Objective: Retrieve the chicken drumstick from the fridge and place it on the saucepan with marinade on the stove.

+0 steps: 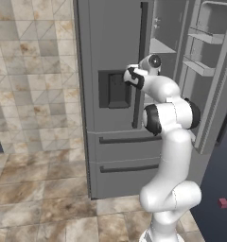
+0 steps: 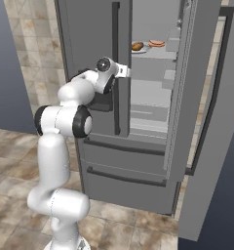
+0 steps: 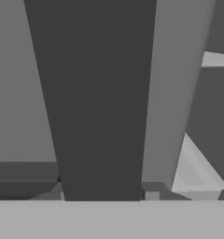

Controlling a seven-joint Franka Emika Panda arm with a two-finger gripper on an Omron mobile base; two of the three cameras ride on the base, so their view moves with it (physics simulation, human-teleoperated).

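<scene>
the tall grey french-door fridge (image 2: 138, 161) stands with its right door open; the gripper (image 2: 125, 72) is at the left door's long dark vertical handle (image 2: 116, 68), jaws' state cannot be told.

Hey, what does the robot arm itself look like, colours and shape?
The arm is glossy white, built of thick rounded segments with black bands at the joints. A round dark cap with a grey centre sits near the wrist. The hand is small and white with dark parts.
</scene>
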